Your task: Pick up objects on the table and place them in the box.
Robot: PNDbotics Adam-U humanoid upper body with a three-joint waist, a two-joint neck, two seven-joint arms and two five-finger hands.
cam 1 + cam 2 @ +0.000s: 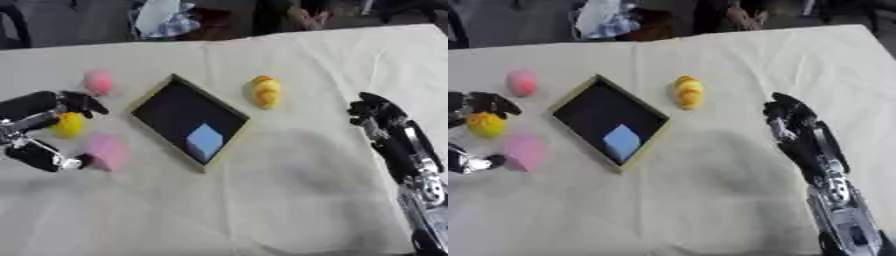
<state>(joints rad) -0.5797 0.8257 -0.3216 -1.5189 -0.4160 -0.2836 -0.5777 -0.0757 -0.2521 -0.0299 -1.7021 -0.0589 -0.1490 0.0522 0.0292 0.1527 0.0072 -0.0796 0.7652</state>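
Between the thumb and curled fingers of the left hand (39,131) sits a small yellow ball (68,124), not gripped, with the box (157,95) just to that hand's right, while the right hand (378,116) hangs relaxed farther off over the bench (262,200).

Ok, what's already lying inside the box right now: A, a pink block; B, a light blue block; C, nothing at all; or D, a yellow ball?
B: a light blue block lies inside the dark box, while the yellow and pink things sit outside it on the table.
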